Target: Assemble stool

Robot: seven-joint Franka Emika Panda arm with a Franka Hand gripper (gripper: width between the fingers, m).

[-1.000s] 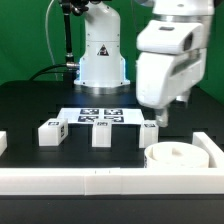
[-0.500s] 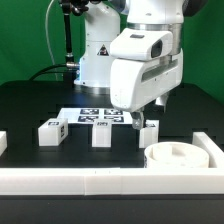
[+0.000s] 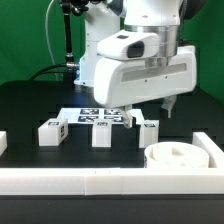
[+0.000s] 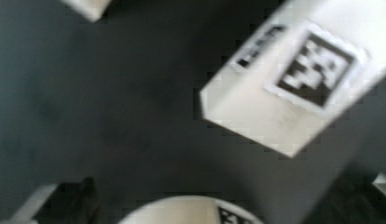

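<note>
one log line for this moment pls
stage: pre-grasp | tool: open, empty, above table near leg at exterior view's right end of row | seat disc: lying flat, nothing attached

Arm (image 3: 140, 70): glossy wht rounded shells w/ dark joint seams; wht base (image 3: 88, 60).

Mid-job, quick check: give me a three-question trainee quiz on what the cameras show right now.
1. How many legs show in the exterior view?
2. True or false: the hand is clamped on the seat disc.
3. The seat disc lies toward the exterior view's: A) left, B) right, C) far back.
Key: 1) three; 2) false; 3) B.
</note>
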